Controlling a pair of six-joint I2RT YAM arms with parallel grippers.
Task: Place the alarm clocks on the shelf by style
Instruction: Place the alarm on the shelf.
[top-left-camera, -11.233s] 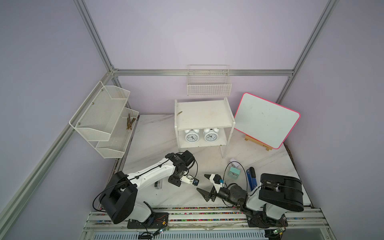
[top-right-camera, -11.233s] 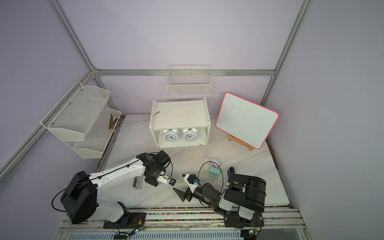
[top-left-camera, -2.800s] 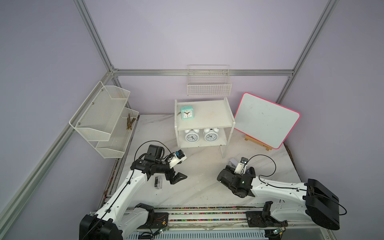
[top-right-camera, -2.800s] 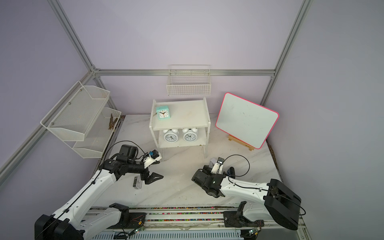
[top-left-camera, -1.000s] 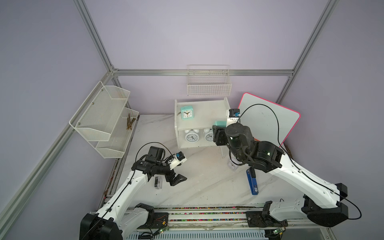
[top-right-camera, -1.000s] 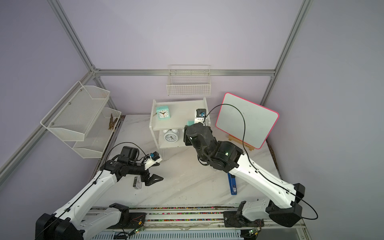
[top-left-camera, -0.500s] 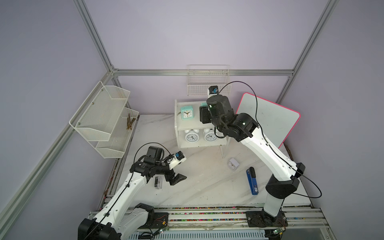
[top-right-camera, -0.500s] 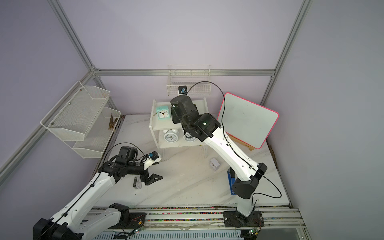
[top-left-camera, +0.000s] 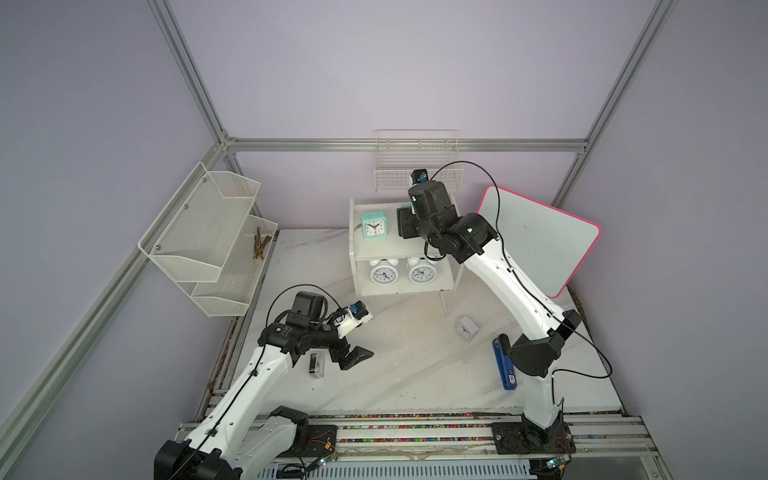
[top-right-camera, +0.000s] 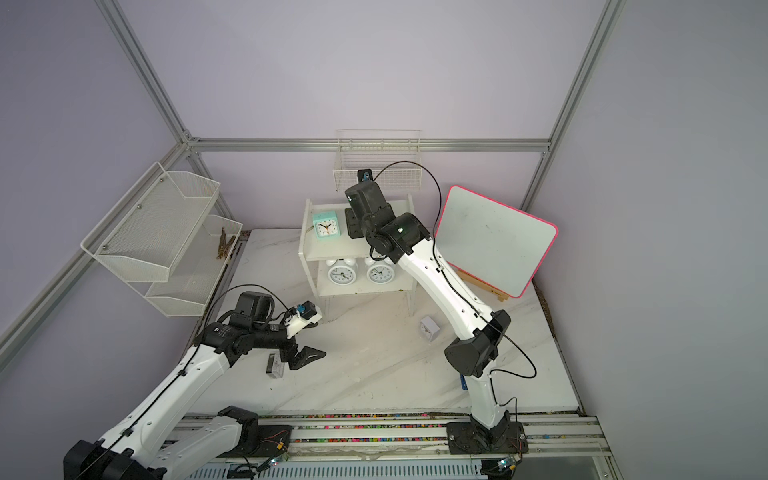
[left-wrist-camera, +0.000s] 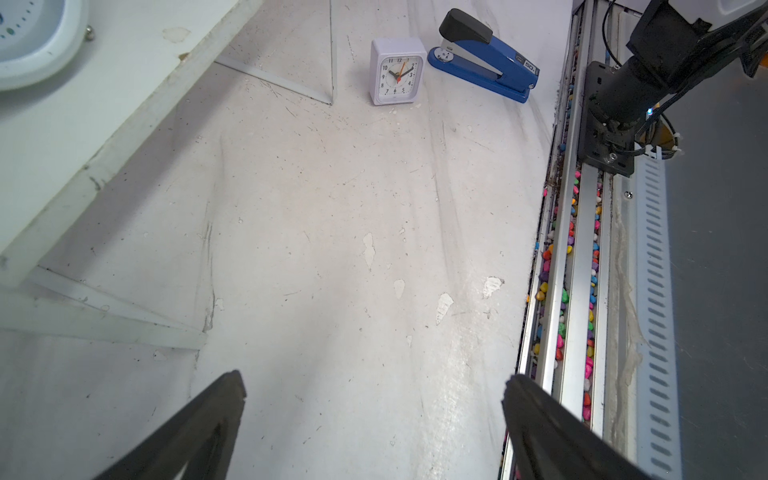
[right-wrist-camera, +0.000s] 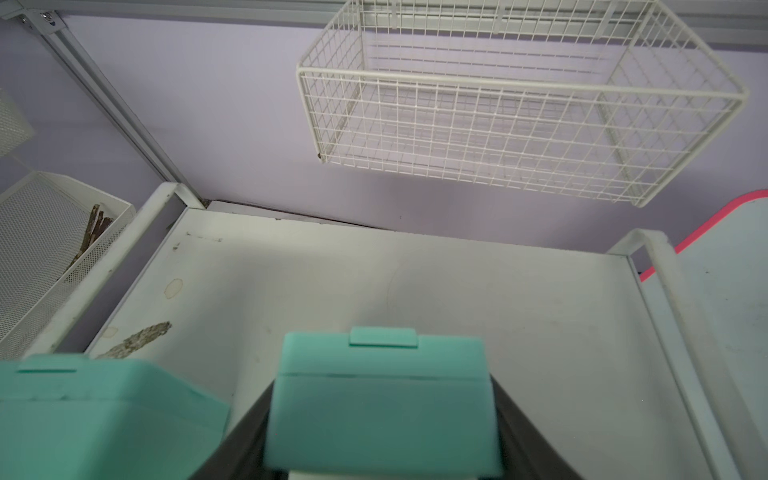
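Mint green alarm clock (right-wrist-camera: 382, 399) is clamped in the right claw (top-left-camera: 404, 220) at the top tier of the shelf (top-left-camera: 376, 251), just right of the second mint green clock (top-left-camera: 374, 224). The left claw (left-wrist-camera: 374, 380) hangs spread apart above the tabletop (left-wrist-camera: 332, 249).

Top views overlook shelf (top-left-camera: 376, 249); wrists close

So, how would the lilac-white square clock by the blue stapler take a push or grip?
Standing upright on a narrow base, the lilac-white square clock likely tips if pushed high. Its flat, rigid-looking sides should pinch well, though smooth plastic may slip.
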